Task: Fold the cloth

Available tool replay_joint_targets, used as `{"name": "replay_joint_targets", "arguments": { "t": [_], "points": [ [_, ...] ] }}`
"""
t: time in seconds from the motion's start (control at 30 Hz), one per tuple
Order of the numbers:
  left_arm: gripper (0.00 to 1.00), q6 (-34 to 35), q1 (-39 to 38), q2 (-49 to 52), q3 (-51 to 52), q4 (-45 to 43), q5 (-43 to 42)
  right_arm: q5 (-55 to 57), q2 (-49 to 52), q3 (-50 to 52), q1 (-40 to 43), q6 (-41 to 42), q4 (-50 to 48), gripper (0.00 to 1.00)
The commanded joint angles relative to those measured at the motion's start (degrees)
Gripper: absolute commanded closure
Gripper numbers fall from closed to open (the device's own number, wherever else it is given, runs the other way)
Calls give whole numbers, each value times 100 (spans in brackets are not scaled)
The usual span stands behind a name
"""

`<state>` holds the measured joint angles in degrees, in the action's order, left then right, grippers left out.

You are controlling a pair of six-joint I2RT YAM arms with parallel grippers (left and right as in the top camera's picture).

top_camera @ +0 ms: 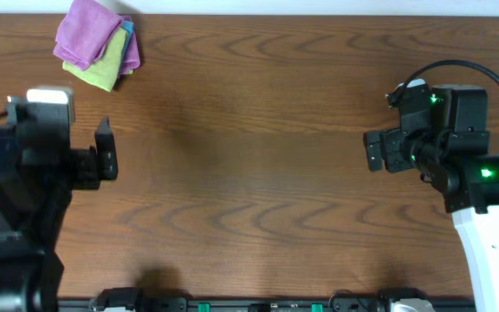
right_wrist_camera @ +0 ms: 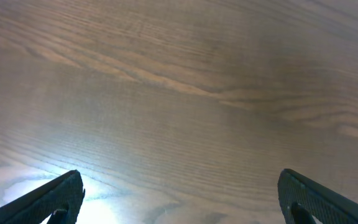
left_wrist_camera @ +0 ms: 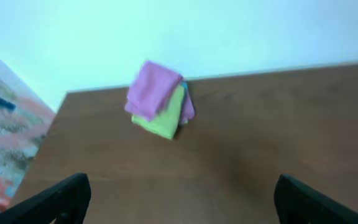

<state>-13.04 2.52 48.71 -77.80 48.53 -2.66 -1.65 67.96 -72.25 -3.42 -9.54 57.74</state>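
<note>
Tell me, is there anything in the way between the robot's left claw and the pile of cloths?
Nothing visible is. The left gripper is open and empty, and only bare table lies between it and the pile of cloths at the far left corner.

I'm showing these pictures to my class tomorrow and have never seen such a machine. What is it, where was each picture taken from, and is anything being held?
Two robot arms sit at a wooden table. The overhead picture looks straight down; the other two come from cameras on each wrist. A pile of folded cloths, purple, yellow-green and blue, lies at the far left corner. The left gripper and right gripper have open jaws and hold nothing. The right wrist view shows only bare wood.
</note>
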Motion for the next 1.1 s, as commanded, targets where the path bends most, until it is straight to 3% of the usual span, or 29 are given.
{"name": "replay_joint_targets", "arguments": {
  "t": [0.0,0.23,0.5,0.77,1.07],
  "points": [
    [5,-289,103,-651,994,-424,-232,13,-44,11,39,-39,-9,1],
    [5,-282,586,-2347,3049,-1443,-452,13,-44,11,39,-39,-9,1],
    [5,42,625,-3926,4865,-2129,-442,13,-44,11,39,-39,-9,1],
    [5,844,619,-4850,5980,-2479,-422,13,-44,11,39,-39,-9,1],
    [5,1351,481,-4848,6220,-2492,-52,13,-44,11,39,-39,-9,1]
  ]
}}
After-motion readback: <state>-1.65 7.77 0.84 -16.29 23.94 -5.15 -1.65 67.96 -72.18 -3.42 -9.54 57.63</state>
